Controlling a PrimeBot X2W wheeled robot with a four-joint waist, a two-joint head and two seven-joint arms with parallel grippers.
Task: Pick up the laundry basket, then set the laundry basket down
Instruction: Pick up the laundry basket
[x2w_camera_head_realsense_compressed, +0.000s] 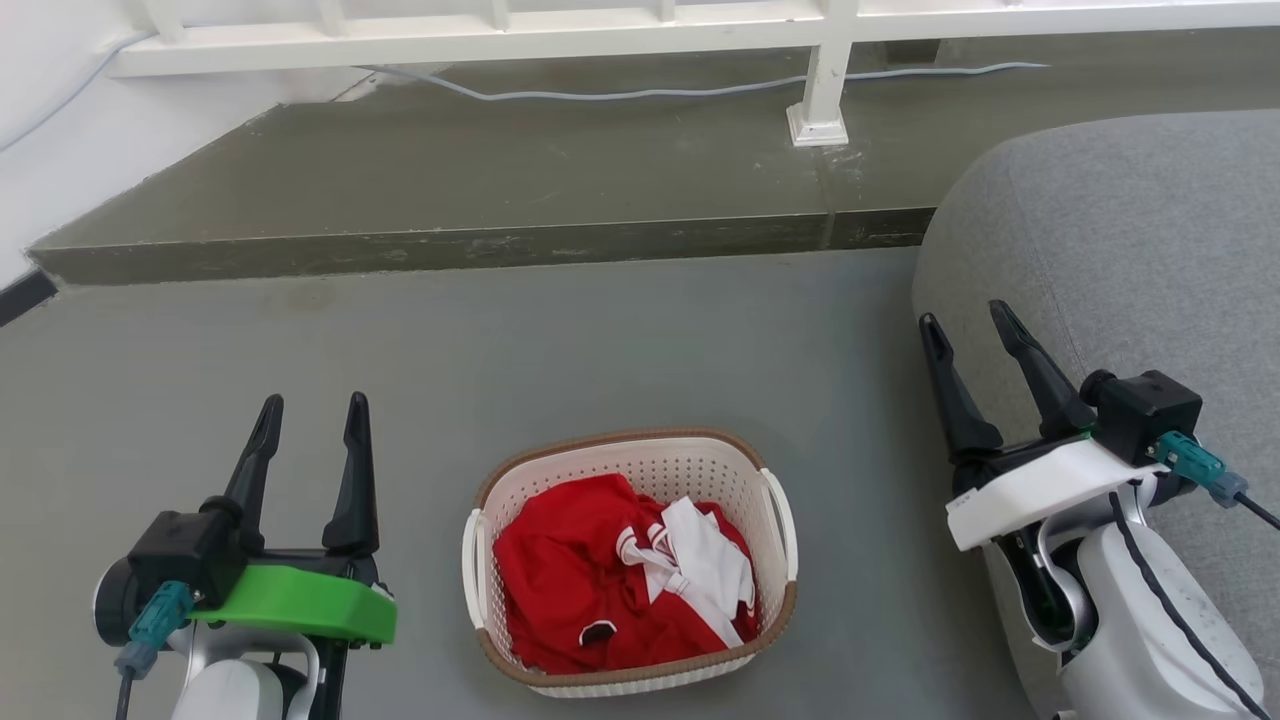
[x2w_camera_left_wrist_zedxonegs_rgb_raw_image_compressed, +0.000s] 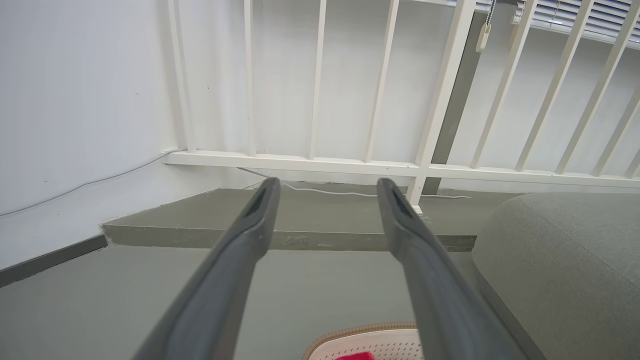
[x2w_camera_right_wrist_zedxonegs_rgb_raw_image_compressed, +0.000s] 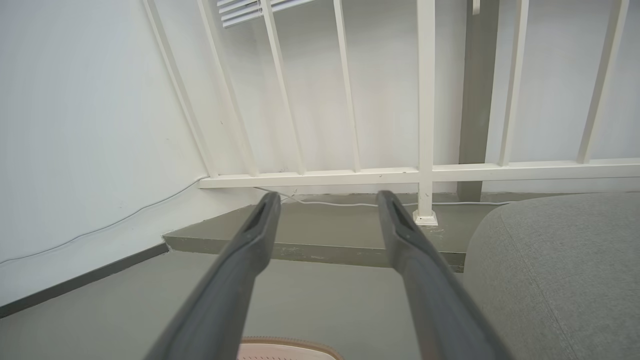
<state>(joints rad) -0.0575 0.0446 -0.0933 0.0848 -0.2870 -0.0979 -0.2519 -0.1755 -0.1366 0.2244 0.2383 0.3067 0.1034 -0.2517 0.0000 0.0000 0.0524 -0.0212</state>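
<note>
The laundry basket (x2w_camera_head_realsense_compressed: 700, 465) stands on the grey floor in the lower middle of the head view, cream-white and perforated, with a brown rim and white side handles. Red and white clothes (x2w_camera_head_realsense_compressed: 620, 570) lie inside it. My left gripper (x2w_camera_head_realsense_compressed: 312, 412) hovers open to the basket's left, apart from it, nothing between its fingers. My right gripper (x2w_camera_head_realsense_compressed: 968, 325) is open to the basket's right, beside the grey sofa. A strip of the basket's rim (x2w_camera_left_wrist_zedxonegs_rgb_raw_image_compressed: 362, 330) shows at the bottom of the left wrist view between the open fingers (x2w_camera_left_wrist_zedxonegs_rgb_raw_image_compressed: 252, 225). The rim (x2w_camera_right_wrist_zedxonegs_rgb_raw_image_compressed: 290, 345) also peeks into the right wrist view.
A grey sofa (x2w_camera_head_realsense_compressed: 1130, 240) fills the right side, close to my right arm. Beyond the basket a raised concrete step (x2w_camera_head_realsense_compressed: 480, 245) crosses the floor, with a white railing (x2w_camera_head_realsense_compressed: 820, 90) and a loose cable (x2w_camera_head_realsense_compressed: 650, 93) on it. A white wall stands at far left.
</note>
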